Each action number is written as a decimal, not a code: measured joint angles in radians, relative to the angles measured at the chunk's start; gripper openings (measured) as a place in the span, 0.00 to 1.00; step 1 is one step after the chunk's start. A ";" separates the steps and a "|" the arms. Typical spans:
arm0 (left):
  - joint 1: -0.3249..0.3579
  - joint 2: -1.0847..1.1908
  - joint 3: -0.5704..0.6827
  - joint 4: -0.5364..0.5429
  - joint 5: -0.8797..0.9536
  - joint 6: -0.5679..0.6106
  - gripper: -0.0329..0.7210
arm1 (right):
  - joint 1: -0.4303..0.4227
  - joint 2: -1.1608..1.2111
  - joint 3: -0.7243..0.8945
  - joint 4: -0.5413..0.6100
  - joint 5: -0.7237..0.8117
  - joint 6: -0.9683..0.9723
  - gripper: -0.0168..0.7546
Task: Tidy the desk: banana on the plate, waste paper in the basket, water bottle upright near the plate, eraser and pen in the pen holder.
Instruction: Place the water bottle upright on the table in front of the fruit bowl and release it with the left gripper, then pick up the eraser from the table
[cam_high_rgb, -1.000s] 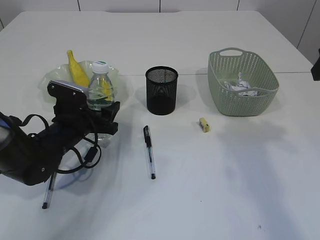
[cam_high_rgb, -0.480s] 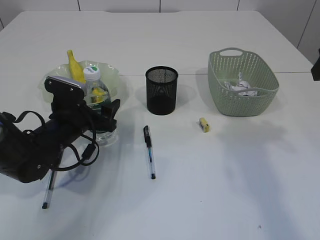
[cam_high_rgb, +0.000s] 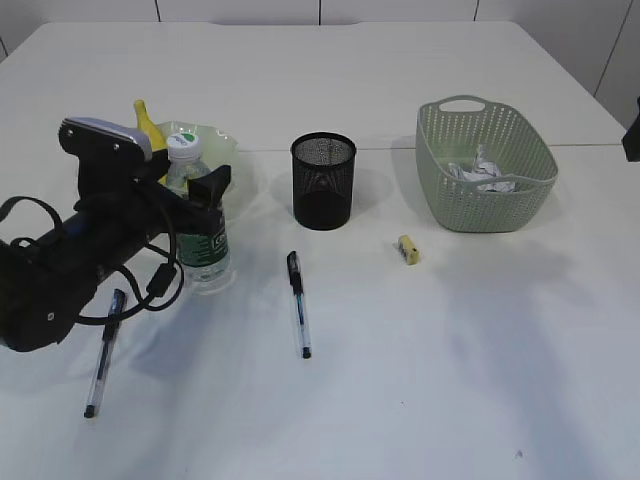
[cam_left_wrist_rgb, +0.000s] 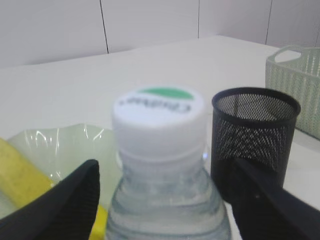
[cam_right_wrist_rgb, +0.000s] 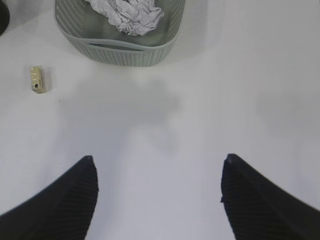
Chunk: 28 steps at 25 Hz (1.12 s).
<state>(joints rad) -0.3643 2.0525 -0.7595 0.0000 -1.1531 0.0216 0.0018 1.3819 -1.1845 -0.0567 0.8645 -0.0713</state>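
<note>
The water bottle (cam_high_rgb: 203, 235) stands upright on the desk (cam_high_rgb: 450, 350) just in front of the plate (cam_high_rgb: 215, 140), where the banana (cam_high_rgb: 148, 122) lies. My left gripper (cam_left_wrist_rgb: 164, 162) is open around the bottle's neck, with a gap on each side of it. The pen holder (cam_high_rgb: 323, 180) stands to the bottle's right. A pen (cam_high_rgb: 298, 300) lies in front of the holder and a second pen (cam_high_rgb: 103, 355) lies under my left arm. The eraser (cam_high_rgb: 408, 249) lies near the basket (cam_high_rgb: 485, 165), which holds the waste paper (cam_right_wrist_rgb: 127, 14). My right gripper (cam_right_wrist_rgb: 159, 157) is open over bare desk.
The desk's back edge meets a white wall. The eraser (cam_right_wrist_rgb: 37, 79) lies left of the basket (cam_right_wrist_rgb: 125, 47) in the right wrist view, well ahead of the right fingers. The left arm's cables hang near the second pen.
My left gripper has let go of the bottle, opened, and risen from its body to its neck. The bottle now stands alone on the desk. The right gripper has not moved.
</note>
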 joint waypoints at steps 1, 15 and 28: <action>0.000 -0.016 0.000 0.000 0.000 0.000 0.81 | 0.000 0.000 0.000 0.000 0.000 0.000 0.76; 0.007 -0.252 0.006 0.020 0.051 0.000 0.81 | 0.000 0.000 0.000 -0.009 -0.012 0.000 0.76; 0.149 -0.538 0.011 -0.041 0.453 -0.048 0.81 | 0.000 0.000 0.000 -0.010 -0.031 0.000 0.76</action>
<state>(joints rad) -0.2150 1.5147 -0.7484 -0.0405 -0.6998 -0.0259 0.0018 1.3819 -1.1845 -0.0669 0.8339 -0.0713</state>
